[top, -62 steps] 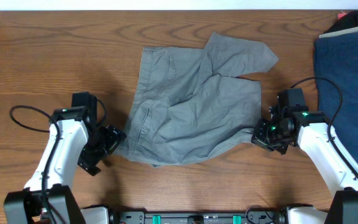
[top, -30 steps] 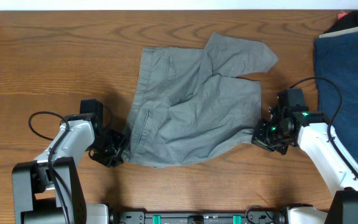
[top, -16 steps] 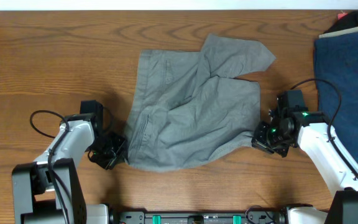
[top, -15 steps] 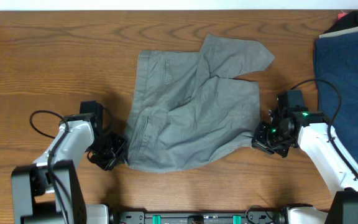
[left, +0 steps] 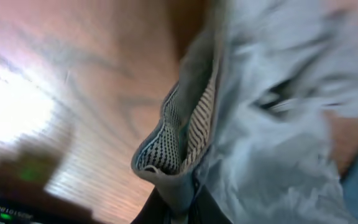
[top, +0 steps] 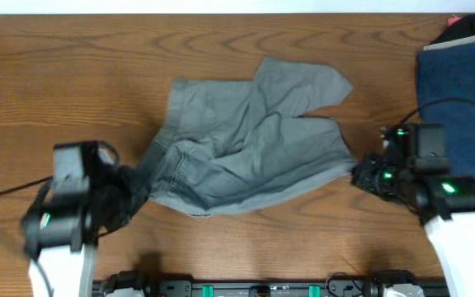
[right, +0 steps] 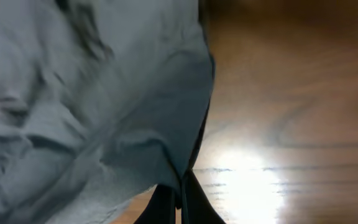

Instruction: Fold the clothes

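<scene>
Left wrist: left fingers [left: 158,215] clamp grey shorts [left: 266,149] waistband; right fingers [right: 161,209] clamp hem.

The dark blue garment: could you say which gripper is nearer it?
Right. The right gripper grips the grey shorts beside the dark blue garment; the left gripper grips their far end.

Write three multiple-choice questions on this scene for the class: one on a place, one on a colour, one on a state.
1. Where is the dark blue garment? A. on the table's right side B. in the middle C. on the left side
2. What colour are the shorts? A. red B. light grey C. green
3. How are the left pincer and right pincer? A. both open B. both shut on the shorts C. one open
Answers: 1 A, it lies at the right edge; 2 B, the cloth is pale grey; 3 B, each pinches an edge of the cloth.
</scene>
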You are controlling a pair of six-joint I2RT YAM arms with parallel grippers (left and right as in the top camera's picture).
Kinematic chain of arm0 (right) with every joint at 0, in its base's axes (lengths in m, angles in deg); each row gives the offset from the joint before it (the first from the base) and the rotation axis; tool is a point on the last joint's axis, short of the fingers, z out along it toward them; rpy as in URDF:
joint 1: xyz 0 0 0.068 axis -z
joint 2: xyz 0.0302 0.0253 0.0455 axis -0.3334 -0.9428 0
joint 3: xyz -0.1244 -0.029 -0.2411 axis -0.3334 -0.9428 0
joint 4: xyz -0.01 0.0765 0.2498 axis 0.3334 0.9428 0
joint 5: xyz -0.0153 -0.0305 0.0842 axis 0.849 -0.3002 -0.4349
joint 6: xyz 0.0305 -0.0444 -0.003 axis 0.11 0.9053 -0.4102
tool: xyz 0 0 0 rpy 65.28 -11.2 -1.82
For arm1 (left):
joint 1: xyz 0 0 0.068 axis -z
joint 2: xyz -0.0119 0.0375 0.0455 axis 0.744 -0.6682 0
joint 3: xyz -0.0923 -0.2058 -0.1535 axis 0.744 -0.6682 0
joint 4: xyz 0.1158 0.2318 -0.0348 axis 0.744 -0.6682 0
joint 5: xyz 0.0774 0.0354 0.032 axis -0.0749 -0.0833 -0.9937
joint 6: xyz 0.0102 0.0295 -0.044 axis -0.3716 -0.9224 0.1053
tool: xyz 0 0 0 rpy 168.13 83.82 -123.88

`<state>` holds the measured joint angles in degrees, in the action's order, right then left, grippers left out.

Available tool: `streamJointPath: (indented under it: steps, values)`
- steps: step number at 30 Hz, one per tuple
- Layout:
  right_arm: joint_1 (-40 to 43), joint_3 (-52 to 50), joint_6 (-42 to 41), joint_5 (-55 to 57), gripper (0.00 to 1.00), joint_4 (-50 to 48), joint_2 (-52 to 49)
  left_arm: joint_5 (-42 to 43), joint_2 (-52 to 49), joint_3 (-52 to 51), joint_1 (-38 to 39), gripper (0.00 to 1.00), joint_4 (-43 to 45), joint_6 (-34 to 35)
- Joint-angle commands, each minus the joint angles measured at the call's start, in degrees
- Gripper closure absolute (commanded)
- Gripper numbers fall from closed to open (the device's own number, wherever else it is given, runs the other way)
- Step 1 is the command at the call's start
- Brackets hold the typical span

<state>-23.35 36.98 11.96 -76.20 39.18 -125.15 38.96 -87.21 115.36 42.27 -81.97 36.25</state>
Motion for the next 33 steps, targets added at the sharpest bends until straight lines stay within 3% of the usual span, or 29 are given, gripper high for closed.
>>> streamJointPath:
  steps: [1, 8, 21, 28, 33]
  values:
    - [-0.26, 7.72, 2.12, 7.19, 0.99, 3.37, 5.09, -2.29, 6.23, 7.32, -0.24, 0.94, -2.36, -1.16]
    - [-0.26, 25.18, 2.19, 12.90, 0.99, 11.50, 9.03, -2.71, 8.57, 26.93, -0.24, 0.94, -9.07, -1.53]
    - [-0.26, 56.15, 2.78, 20.31, 0.99, 17.57, 8.92, -2.67, -0.68, 62.64, -0.24, 0.94, -16.06, -2.56]
    - [-0.26, 59.49, 2.75, 21.29, 0.99, 16.76, 8.35, -8.41, -2.58, 66.62, -0.24, 0.94, -18.16, -2.89]
    - [-0.26, 59.36, 2.73, 21.27, 0.99, 16.70, 4.39, -17.00, -5.14, 66.60, -0.24, 0.94, -21.81, -2.91]
